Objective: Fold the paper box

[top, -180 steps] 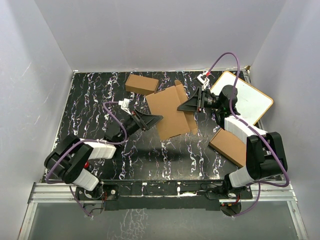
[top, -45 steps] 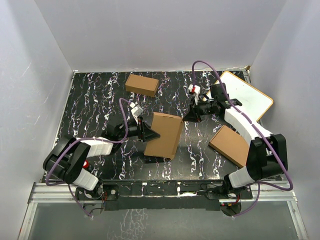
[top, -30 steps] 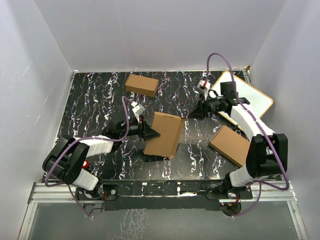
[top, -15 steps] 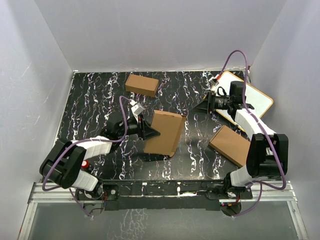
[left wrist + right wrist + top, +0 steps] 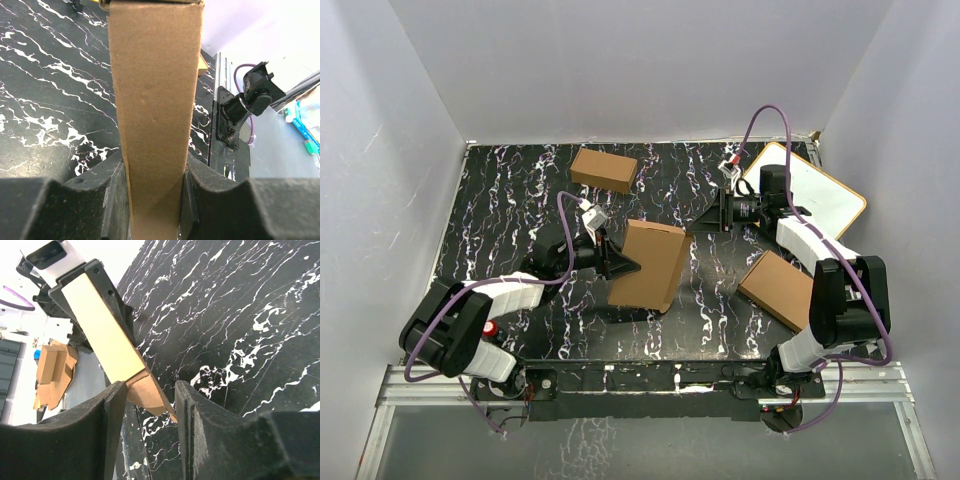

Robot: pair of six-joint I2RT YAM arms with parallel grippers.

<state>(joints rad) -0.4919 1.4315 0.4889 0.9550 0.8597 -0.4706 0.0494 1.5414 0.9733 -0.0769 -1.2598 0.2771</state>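
1. Two jaws to report; my left gripper (image 5: 623,266) is clenched on the paper box (image 5: 650,265), at its left edge; in the left wrist view my fingers (image 5: 114,200) press on either side of the brown cardboard.
2. The paper box is closed into a thin slab and tilted up over the table (image 5: 510,200); I cannot tell whether its lower edge touches; six seconds ago it was an opened sheet with flaps spread, and both my grippers were at it.
3. My right gripper (image 5: 708,217) is released; its fingers (image 5: 112,440) stand parted with nothing gripped between them; it hangs to the right of the paper box, its fingertips right at the upper right corner.
4. A second and a half ago that gripper was at the paper box's right edge; it then drew off rightward toward the whiteboard (image 5: 815,200); over the last half second it has come partway back.
5. The smaller carton (image 5: 604,169) lies beyond the paper box and the flat carton (image 5: 778,290) to its right; neither has shifted.
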